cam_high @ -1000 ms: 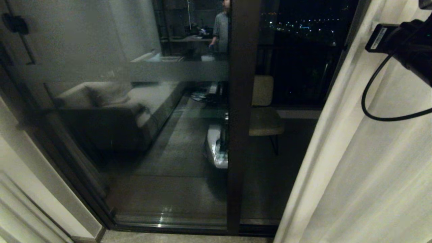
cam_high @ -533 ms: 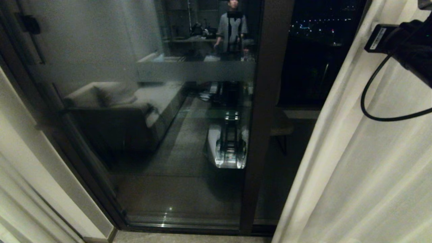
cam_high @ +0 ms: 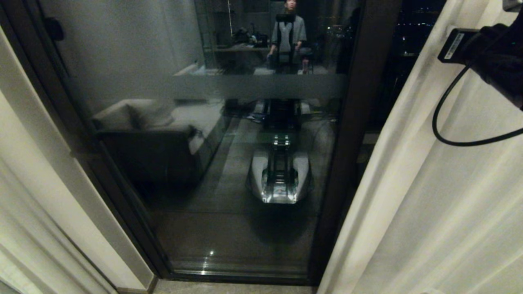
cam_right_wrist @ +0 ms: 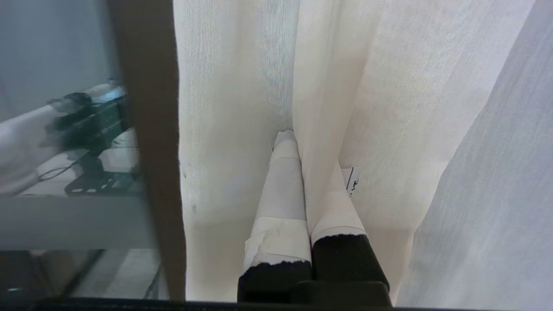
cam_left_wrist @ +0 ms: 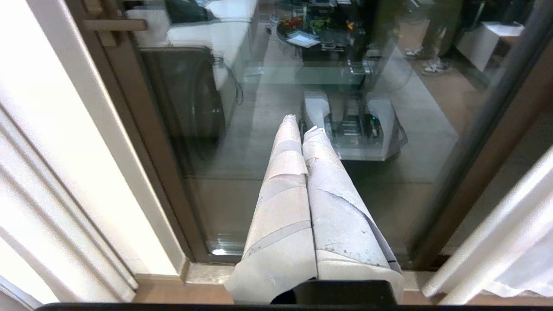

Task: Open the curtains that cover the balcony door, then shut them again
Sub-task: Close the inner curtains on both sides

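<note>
The balcony door [cam_high: 229, 163] fills the middle of the head view, its dark frame running down both sides of a glass pane crossed by a frosted band [cam_high: 253, 86]. The glass is uncovered and mirrors the room: a sofa [cam_high: 155, 130], the robot's own base [cam_high: 280, 179] and a standing person [cam_high: 289, 36] far behind it. The curtains hang drawn to either side of the door: the right panel [cam_high: 429, 196] covers the right part of the view from top to floor, and the left panel [cam_high: 16, 228] shows only as a pale pleated strip at the lower left, beside a cream wall strip [cam_high: 49, 171].

The right gripper [cam_right_wrist: 298, 142] is raised at the right panel. Its taped fingers [cam_right_wrist: 281, 190] are pressed together on a vertical fold of that fabric, which runs between them. In the head view only the arm's dark wrist [cam_high: 494, 57] and a looping black cable [cam_high: 445, 122] show, at the upper right.

The left gripper [cam_left_wrist: 302, 125] hangs low in front of the glass, pointing level at the pane. Its fingers [cam_left_wrist: 285, 203] lie pressed together with nothing between them.
</note>
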### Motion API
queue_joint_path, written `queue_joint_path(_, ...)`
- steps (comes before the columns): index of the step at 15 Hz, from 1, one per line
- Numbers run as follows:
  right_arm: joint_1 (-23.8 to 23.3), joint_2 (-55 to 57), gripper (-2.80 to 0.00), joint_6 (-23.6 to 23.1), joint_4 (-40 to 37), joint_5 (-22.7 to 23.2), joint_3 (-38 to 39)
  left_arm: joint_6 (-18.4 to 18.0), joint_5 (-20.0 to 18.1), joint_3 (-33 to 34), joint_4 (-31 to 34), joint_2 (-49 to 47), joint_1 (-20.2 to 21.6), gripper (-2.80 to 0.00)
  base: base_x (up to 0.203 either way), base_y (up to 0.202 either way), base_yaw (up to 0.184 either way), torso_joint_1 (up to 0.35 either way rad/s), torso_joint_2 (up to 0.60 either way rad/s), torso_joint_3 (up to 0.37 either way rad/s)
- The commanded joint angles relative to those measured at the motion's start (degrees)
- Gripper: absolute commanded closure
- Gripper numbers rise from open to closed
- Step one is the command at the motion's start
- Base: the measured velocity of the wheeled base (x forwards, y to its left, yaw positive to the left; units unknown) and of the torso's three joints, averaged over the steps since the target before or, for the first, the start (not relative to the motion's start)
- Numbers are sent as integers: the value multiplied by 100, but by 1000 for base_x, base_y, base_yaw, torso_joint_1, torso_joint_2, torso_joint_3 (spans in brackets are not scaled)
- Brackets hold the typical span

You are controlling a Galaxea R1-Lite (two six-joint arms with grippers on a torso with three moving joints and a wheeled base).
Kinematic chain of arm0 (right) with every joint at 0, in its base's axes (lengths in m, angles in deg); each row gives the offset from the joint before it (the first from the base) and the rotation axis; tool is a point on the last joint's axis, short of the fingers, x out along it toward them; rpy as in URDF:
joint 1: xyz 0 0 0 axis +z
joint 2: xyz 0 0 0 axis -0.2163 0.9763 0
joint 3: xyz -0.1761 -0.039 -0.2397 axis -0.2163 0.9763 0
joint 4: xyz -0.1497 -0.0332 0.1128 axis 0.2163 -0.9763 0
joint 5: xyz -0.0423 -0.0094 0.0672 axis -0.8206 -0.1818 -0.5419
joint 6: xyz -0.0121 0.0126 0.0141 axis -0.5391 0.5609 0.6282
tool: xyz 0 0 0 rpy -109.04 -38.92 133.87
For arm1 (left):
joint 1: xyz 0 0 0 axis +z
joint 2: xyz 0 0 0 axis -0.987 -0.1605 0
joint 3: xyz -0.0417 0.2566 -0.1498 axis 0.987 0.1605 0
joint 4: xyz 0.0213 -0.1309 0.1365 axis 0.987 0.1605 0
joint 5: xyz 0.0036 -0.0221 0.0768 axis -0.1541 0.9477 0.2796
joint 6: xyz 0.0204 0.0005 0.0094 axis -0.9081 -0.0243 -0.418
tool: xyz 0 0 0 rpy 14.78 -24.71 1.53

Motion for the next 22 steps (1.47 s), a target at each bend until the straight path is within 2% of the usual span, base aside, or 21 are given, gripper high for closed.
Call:
queue_joint_path(1, 24, 0, 0, -4, 19, -7, 1, 1, 2, 0, -1, 2, 1, 0, 0, 188, 1, 2, -1, 5)
queue_joint_path(16, 24, -99, 0, -13, 10, -7, 79, -8, 2, 0, -1, 2, 1, 0, 0, 189, 2, 4, 2, 2)
queue_joint_path(22, 33, -96, 0, -30, 17, -7, 79, 1, -6, 0, -1, 2, 1, 0, 0, 28, 0, 0, 1, 1)
